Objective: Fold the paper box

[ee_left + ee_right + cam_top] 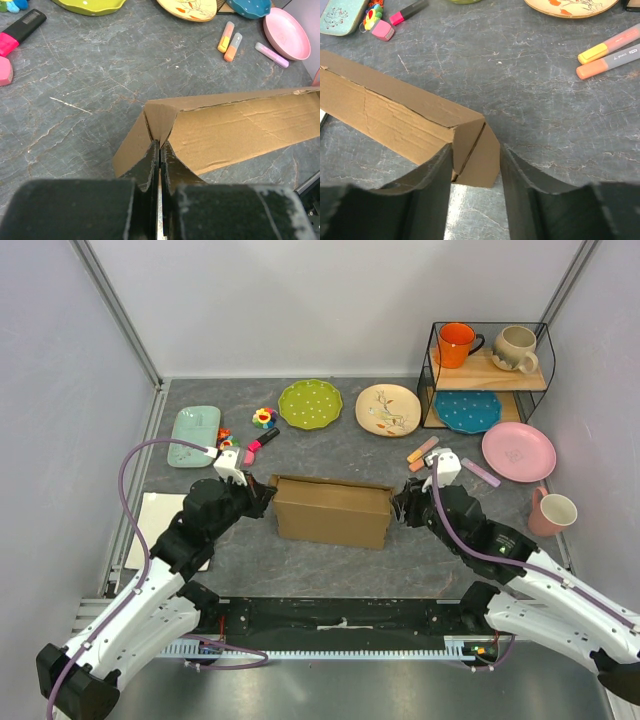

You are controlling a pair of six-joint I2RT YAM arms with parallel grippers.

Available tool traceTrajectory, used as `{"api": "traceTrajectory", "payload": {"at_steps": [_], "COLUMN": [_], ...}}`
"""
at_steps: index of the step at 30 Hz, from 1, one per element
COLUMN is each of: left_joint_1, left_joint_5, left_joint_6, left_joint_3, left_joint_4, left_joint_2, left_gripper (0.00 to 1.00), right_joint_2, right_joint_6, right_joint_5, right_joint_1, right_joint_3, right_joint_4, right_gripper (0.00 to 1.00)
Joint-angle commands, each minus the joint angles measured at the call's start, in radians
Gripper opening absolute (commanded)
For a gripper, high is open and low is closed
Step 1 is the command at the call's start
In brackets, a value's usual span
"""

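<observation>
Arms reach in from both sides of the paper box (332,512), which sits at the middle of the grey table (330,455) with its long side running from 9 o'clock to 3 o'clock. The left arm bends forward and inward, its left tool (262,495) at the box's 9 o'clock end. In the left wrist view, the fingers (150,165) are pressed together with only a hairline between them, tips right at the folded corner; I cannot tell whether any cardboard is caught there. The right arm mirrors it, bringing the right tool (400,505) to the 3 o'clock end. Its fingers (437,165) stand spread, straddling that end of the box, though whether the pads touch it is unclear. The box is plain brown corrugated cardboard, low and long, with its near wall upright and a panel lying across the top. The walls show wrinkles and crease lines. At the 3 o'clock end a short flap angles outward, not flush with the wall.
</observation>
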Motion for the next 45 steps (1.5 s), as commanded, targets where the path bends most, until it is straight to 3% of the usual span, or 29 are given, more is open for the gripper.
{"api": "traceTrajectory", "payload": {"at_steps": [1, 5, 8, 11, 17, 30, 45], "left_joint_1": [-0.003, -0.003, -0.003, -0.003, -0.002, -0.002, -0.002], "left_joint_5": [0.014, 0.021, 0.033, 0.039, 0.038, 0.034, 0.01], "left_joint_6": [-0.022, -0.028, -0.036, -0.045, -0.059, -0.019, 0.053], "left_joint_3": [-0.019, -0.023, -0.026, -0.031, -0.026, 0.115, 0.181], "left_joint_4": [-0.093, -0.082, -0.073, -0.064, -0.056, -0.147, -0.122], "left_joint_2": [0.009, 0.006, 0.008, 0.006, -0.012, -0.024, 0.031], "left_gripper": [0.02, 0.02, 0.02, 0.02, 0.04, 0.27, 0.27], "right_joint_2": [0.02, 0.031, 0.045, 0.04, 0.014, 0.029, 0.016], "right_joint_6": [-0.03, -0.03, -0.031, -0.027, 0.007, 0.041, 0.041], "right_joint_5": [0.023, 0.023, 0.026, 0.03, 0.012, -0.01, -0.014], "right_joint_1": [0.002, 0.004, 0.004, 0.004, 0.004, 0.004, 0.002], "right_joint_3": [0.038, 0.027, 0.024, -0.008, -0.086, -0.144, -0.144], "right_joint_4": [0.045, 0.084, 0.089, 0.091, 0.088, 0.088, 0.077], "right_gripper": [0.46, 0.32, 0.1, 0.0, 0.0, 0.0, 0.0]}}
